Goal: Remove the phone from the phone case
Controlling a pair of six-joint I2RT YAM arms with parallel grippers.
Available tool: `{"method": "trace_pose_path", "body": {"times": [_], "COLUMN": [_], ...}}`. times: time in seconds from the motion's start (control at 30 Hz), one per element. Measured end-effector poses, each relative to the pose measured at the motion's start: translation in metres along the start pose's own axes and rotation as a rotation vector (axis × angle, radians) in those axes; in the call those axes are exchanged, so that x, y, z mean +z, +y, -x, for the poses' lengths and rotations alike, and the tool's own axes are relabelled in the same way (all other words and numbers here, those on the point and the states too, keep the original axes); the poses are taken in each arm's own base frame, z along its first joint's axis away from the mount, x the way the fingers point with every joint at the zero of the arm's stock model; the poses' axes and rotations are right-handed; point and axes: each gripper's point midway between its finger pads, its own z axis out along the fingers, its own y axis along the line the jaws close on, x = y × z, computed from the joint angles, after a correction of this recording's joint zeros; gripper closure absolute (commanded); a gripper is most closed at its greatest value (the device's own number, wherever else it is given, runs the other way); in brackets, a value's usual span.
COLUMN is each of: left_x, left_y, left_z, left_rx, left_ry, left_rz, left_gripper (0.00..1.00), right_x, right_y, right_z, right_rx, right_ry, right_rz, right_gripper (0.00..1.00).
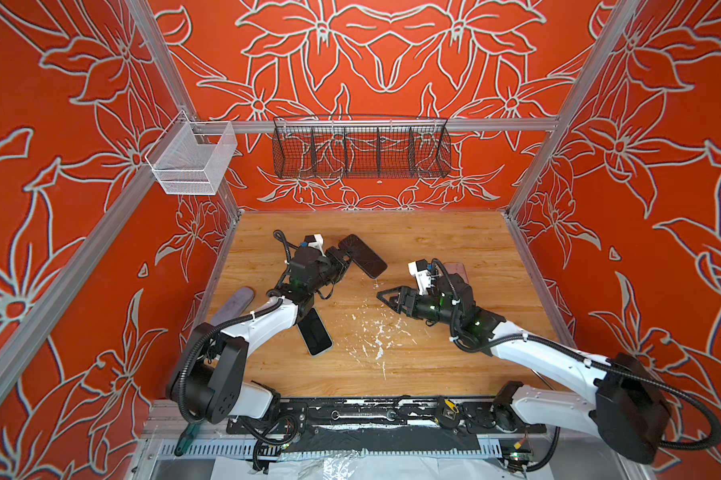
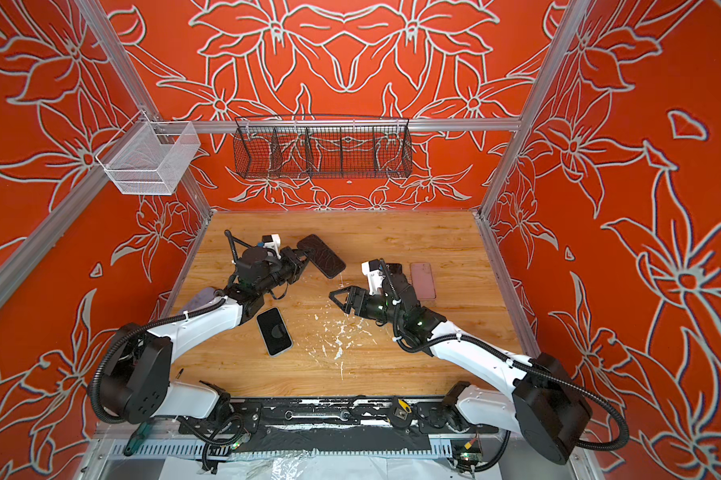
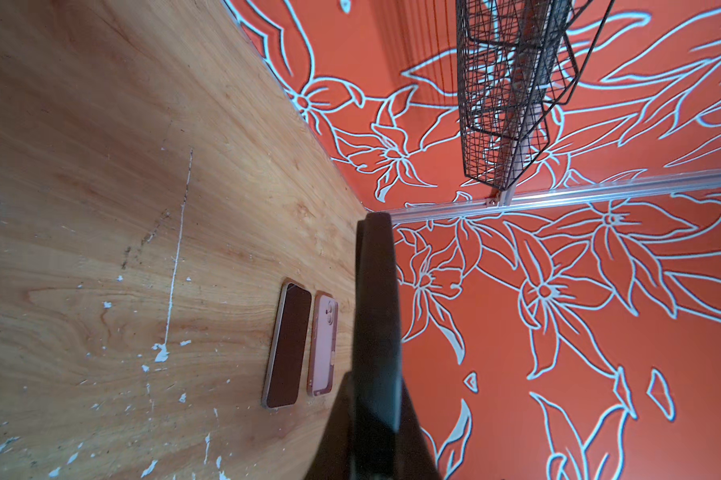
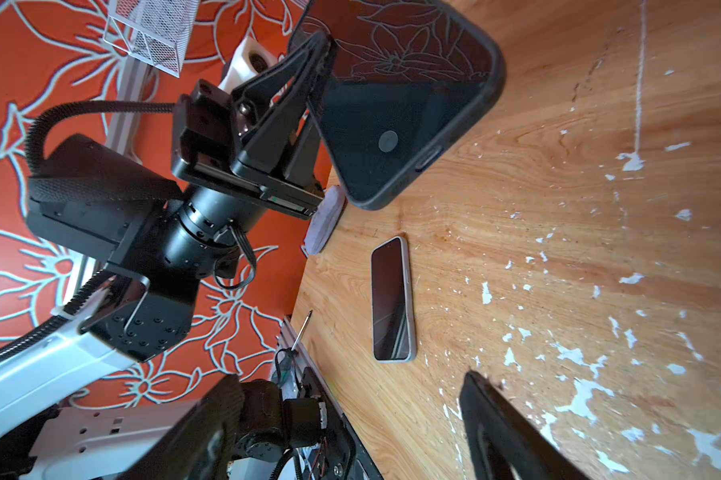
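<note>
Lavender case (image 1: 236, 303) lies left of the white phone (image 1: 315, 332), at the edge of the surface (image 1: 413, 237), partly under the left arm. The white phone lies flat, screen up.

Behind the white phone, toward the back wall, the left gripper (image 1: 344, 257) has its jaws clamped narrow on one end of the black phone case (image 4: 371, 201). The phone (image 1: 363, 254) sits inside it. Both are lifted off the surface with the glossy face up. The long axis runs diagonally. The gripped end is back-left, and the free end, the one with the port cutout, points front-right toward the right gripper (image 1: 386, 297).

Right gripper is right of the white phone and just short of the case's free end. Its jaws are wide apart, holding and touching nothing.

Farthest right of the white phone is a pink piece (image 2: 423, 280), flat on the surface; case or phone back, cannot tell. In the left wrist view a dark-screened phone (image 3: 288, 345) lies just beside it, parallel to it.
</note>
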Motion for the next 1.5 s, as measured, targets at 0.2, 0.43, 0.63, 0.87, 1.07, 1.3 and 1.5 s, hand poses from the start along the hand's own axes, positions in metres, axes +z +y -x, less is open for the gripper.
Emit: {"method": "trace_pose_path", "body": {"times": [0.2,0.43,0.63,0.87,1.07,1.3,1.5], "left_x": [-0.002,-0.005,-0.005,-0.005,-0.005,-0.005,-0.005], "left_y": [0.001,0.004,0.0,0.0,0.0,0.0,-0.001], "left_z": [0.002,0.003,0.0,0.0,-0.001,-0.001,-0.002], "left_rx": [-0.042,-0.09,-0.105,-0.107,-0.115,-0.115,-0.114], "left_ry": [-0.024,-0.05,-0.044,-0.042,-0.041,-0.037,-0.036], "left_rz": [-0.016,-0.043,-0.061,-0.062,-0.062,-0.063,-0.065], "left_gripper": [1.0,1.0,1.0,1.0,1.0,1.0,1.0], "right_x": [0.001,0.006,0.014,0.013,0.01,0.01,0.01], "right_y": [0.02,0.025,0.019,0.019,0.022,0.022,0.021], "right_z": [0.009,0.015,0.011,0.012,0.014,0.014,0.014], "right_rx": [-0.015,-0.015,0.001,0.001,0.0,0.0,0.004], "right_ry": [-0.073,-0.132,-0.126,-0.132,-0.14,-0.139,-0.141], "right_rz": [0.067,0.084,0.069,0.067,0.067,0.067,0.066], "right_gripper": [0.22,0.25,0.26,0.26,0.26,0.27,0.29]}}
